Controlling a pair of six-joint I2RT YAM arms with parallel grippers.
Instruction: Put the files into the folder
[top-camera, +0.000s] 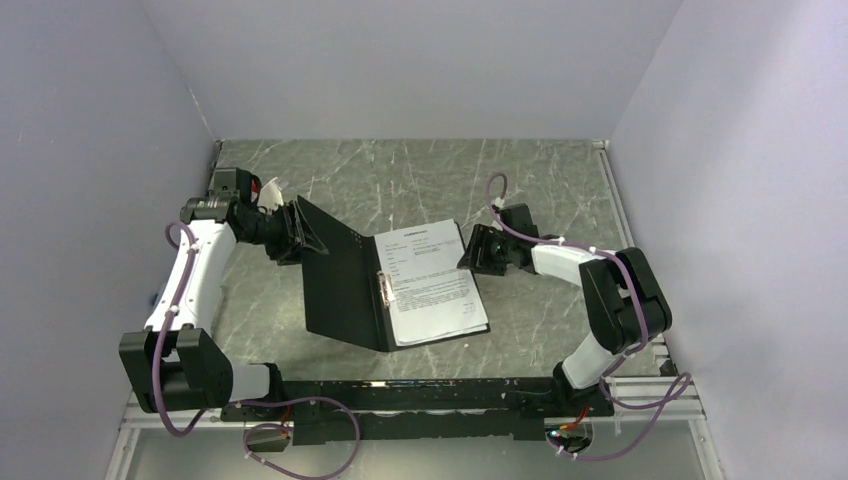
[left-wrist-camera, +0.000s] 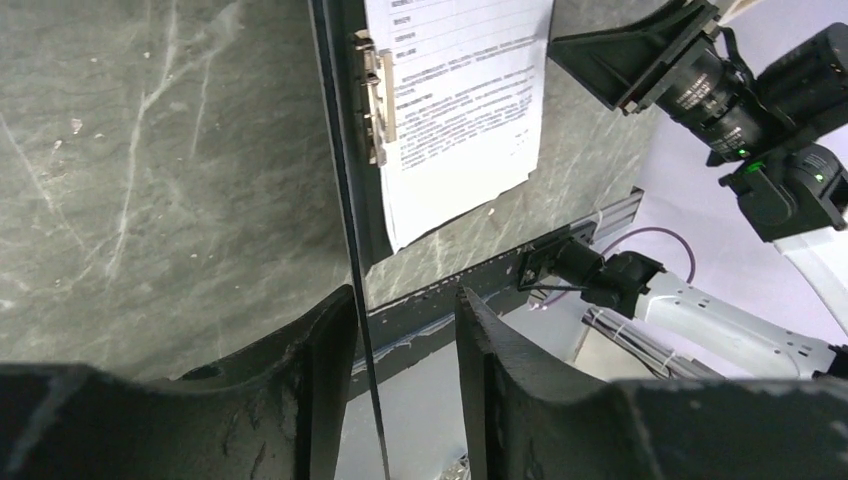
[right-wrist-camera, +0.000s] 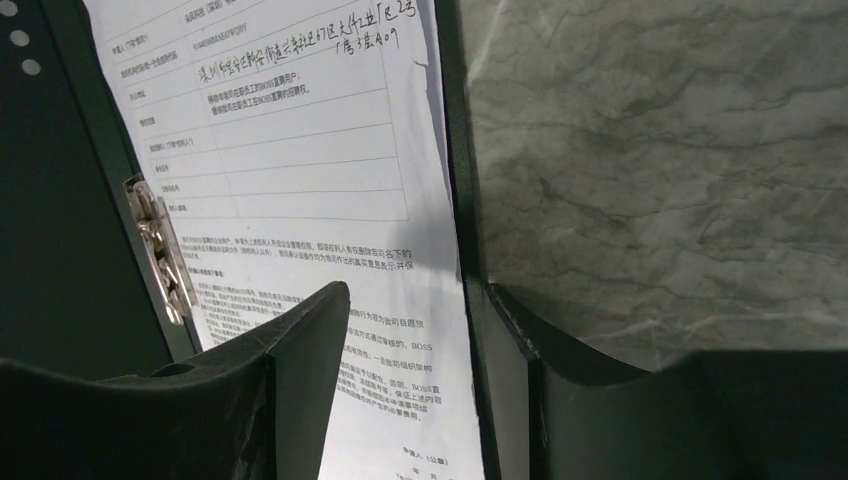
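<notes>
The folder (top-camera: 340, 285) lies open in the middle of the table, black inside up. Its left cover is raised at a slant. The files (top-camera: 432, 280), white sheets of black text, lie on its right half beside the metal clip (top-camera: 383, 290). My left gripper (top-camera: 300, 235) is open at the raised cover's top corner. In the left wrist view the thin cover edge (left-wrist-camera: 352, 260) runs between the fingers of the left gripper (left-wrist-camera: 405, 300), close to the left one. My right gripper (top-camera: 478, 250) is open. In the right wrist view the right gripper (right-wrist-camera: 418, 295) straddles the right edge of the files (right-wrist-camera: 300, 150) and the folder (right-wrist-camera: 60, 250).
The grey marbled table (top-camera: 420, 170) is walled by pale panels at the left, back and right. A black rail (top-camera: 400, 400) with the arm bases runs along the near edge. The right arm (left-wrist-camera: 760, 90) shows in the left wrist view beyond the files (left-wrist-camera: 460, 100).
</notes>
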